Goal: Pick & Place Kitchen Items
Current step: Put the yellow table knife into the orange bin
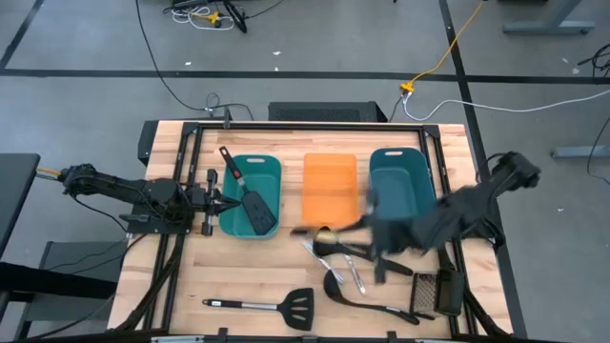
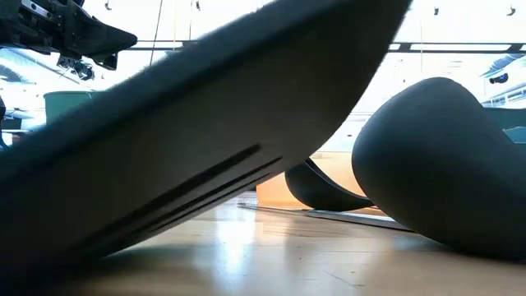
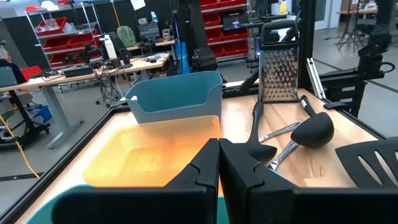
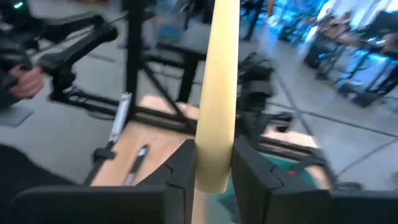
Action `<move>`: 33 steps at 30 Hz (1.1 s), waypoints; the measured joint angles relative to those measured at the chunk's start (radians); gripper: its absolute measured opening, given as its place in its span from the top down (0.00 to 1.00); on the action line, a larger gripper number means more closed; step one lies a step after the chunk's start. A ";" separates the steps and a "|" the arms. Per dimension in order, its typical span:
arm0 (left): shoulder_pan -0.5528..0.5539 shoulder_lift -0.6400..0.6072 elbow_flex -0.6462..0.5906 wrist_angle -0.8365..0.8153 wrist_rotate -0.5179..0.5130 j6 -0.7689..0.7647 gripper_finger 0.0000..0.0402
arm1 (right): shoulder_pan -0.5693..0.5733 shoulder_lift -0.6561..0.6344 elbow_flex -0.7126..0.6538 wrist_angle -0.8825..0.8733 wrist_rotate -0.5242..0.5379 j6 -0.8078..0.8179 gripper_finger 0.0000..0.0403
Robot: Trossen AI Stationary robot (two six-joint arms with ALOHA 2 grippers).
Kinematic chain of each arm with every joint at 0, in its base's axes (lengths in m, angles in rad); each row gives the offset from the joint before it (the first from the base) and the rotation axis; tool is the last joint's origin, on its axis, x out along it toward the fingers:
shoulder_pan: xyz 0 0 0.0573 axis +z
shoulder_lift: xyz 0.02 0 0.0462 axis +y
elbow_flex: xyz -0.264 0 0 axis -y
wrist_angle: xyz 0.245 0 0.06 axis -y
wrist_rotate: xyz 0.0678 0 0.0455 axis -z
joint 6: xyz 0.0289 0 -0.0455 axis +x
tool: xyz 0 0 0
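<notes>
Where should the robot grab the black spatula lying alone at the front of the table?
Grab the spatula by the middle of its thin handle, coming straight down from above. It lies flat with bare wood on both sides, so fingers can likely straddle the handle. The wide slotted blade is probably too broad to pinch.

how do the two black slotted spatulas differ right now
The black slotted spatula in the left teal plastic tub lies inside a container, handle propped up over the tub's far rim. The black slotted spatula on the wooden table lies flat near the front edge, silver-handled, pointing sideways. Both have black slotted heads, and no gripper holds either.
</notes>
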 joint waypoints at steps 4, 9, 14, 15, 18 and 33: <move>0.000 0.000 0.000 0.000 0.000 0.001 0.96 | -0.050 -0.186 -0.169 0.079 0.000 -0.004 0.80; 0.000 0.000 0.000 0.000 -0.018 0.022 0.96 | -0.086 -0.434 -0.440 0.233 0.001 0.002 0.80; 0.000 0.000 0.000 0.009 -0.029 0.023 0.96 | -0.106 -0.673 -0.671 0.348 0.052 -0.001 0.80; 0.000 0.000 0.000 0.007 -0.028 0.023 0.96 | -0.110 -0.712 -0.715 0.381 0.052 -0.009 0.80; 0.000 0.000 0.000 0.008 -0.027 0.018 0.96 | -0.123 -0.812 -0.841 0.459 0.050 -0.024 0.80; 0.000 0.000 0.000 0.009 -0.104 0.084 0.96 | -0.203 -1.075 -1.346 0.842 0.033 -0.018 0.80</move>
